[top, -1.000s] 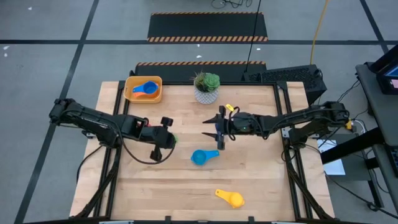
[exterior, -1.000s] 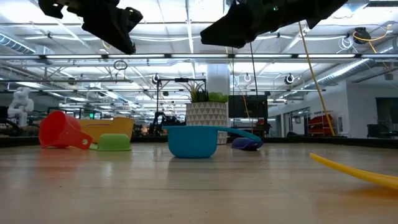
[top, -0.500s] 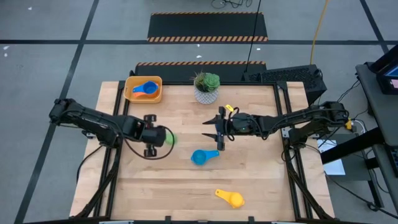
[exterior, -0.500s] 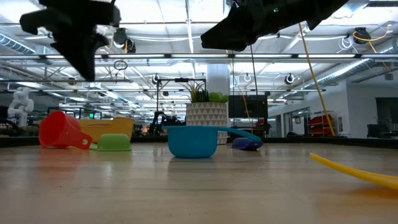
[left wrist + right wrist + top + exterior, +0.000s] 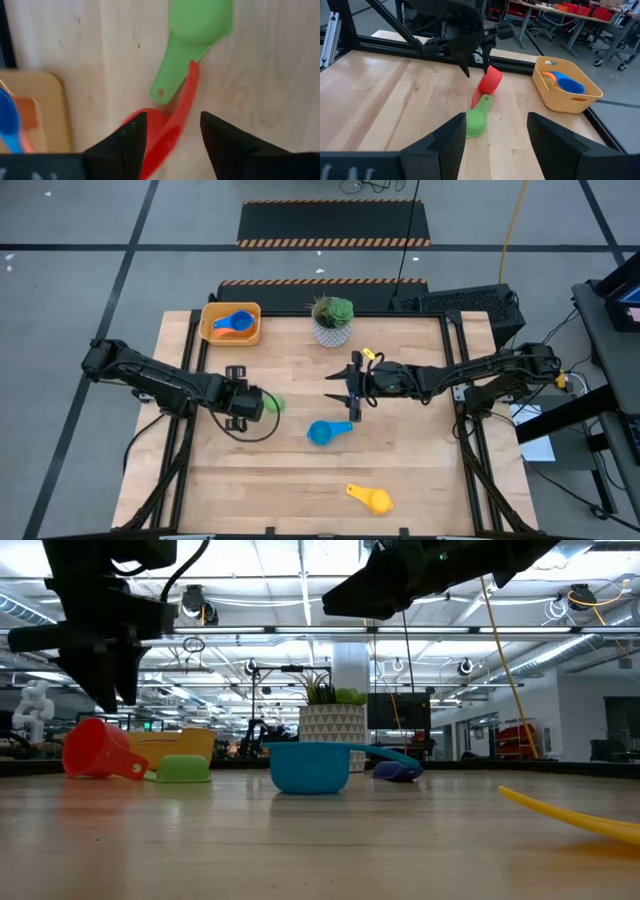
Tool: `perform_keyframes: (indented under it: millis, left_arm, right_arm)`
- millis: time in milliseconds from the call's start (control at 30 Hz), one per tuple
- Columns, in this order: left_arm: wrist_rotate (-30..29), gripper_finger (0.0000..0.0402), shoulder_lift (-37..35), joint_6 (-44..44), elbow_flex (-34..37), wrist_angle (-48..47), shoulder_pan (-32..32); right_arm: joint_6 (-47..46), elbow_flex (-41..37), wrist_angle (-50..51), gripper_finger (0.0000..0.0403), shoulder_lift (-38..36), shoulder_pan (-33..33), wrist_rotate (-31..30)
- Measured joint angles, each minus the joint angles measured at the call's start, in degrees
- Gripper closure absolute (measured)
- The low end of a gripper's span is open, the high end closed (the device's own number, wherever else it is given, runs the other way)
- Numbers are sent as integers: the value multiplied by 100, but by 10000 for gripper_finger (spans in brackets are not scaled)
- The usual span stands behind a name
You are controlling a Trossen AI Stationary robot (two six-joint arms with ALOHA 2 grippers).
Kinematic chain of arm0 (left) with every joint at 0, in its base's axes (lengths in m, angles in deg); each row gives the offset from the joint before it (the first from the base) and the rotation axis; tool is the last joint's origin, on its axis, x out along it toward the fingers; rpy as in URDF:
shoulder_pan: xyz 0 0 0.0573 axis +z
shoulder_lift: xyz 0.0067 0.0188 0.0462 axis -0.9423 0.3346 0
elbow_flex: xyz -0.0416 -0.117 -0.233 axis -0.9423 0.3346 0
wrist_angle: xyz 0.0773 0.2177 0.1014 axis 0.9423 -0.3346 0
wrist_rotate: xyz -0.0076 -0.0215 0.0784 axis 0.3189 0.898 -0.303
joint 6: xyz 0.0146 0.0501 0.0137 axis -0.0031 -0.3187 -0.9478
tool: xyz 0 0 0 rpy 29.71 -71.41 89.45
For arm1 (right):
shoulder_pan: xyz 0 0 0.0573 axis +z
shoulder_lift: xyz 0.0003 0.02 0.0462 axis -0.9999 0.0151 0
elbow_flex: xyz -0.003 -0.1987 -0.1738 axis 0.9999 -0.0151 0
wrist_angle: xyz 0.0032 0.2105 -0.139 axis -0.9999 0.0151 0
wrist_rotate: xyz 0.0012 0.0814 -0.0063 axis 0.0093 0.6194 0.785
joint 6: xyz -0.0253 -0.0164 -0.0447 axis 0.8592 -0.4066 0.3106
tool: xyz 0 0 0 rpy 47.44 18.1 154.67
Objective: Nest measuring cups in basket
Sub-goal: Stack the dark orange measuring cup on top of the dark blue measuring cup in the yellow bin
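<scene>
The red cup (image 5: 491,80) lies on its side on the table, its handle (image 5: 184,102) meeting the green cup's handle (image 5: 165,85). The green cup (image 5: 275,402) rests beside it, seemingly mouth down. My left gripper (image 5: 172,120) hangs open just above the red cup, a finger on each side of its handle, touching nothing. In the high view it hides the red cup. My right gripper (image 5: 346,388) waits open above mid-table. The yellow-orange basket (image 5: 208,330) at the far left holds a blue cup (image 5: 235,323) and an orange one. The light blue cup (image 5: 322,432) and the yellow cup (image 5: 372,498) sit nearer.
A white pot with a green plant (image 5: 332,320) stands at the far edge, right of the basket. A dark blue cup (image 5: 398,771) lies behind the light blue one in the low view. Bare wood lies along the near left.
My left gripper has come down and gone toward the table's left edge, turning about its wrist as it went. It now hangs over the red cup. The cups and my right gripper have kept still.
</scene>
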Motion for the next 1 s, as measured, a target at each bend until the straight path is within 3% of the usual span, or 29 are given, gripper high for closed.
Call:
perform_keyframes:
  millis: [133, 400, 900, 1000]
  left_arm:
    - [-219, 198, 75, -744, -1, -61, 156]
    - [-282, 206, 395, -692, 1, -894, 323]
    - [-682, 222, 1095, -1227, 353, -426, 1031]
    - [-685, 249, 1076, -1498, 353, -228, 1169]
  right_arm:
    - [74, 0, -55, 200, -2, 0, -2]
    - [126, 0, -31, 200, -2, 0, -2]
    - [152, 0, -1, 200, -2, 2, 192]
    - [165, 0, -4, 200, -2, 0, 192]
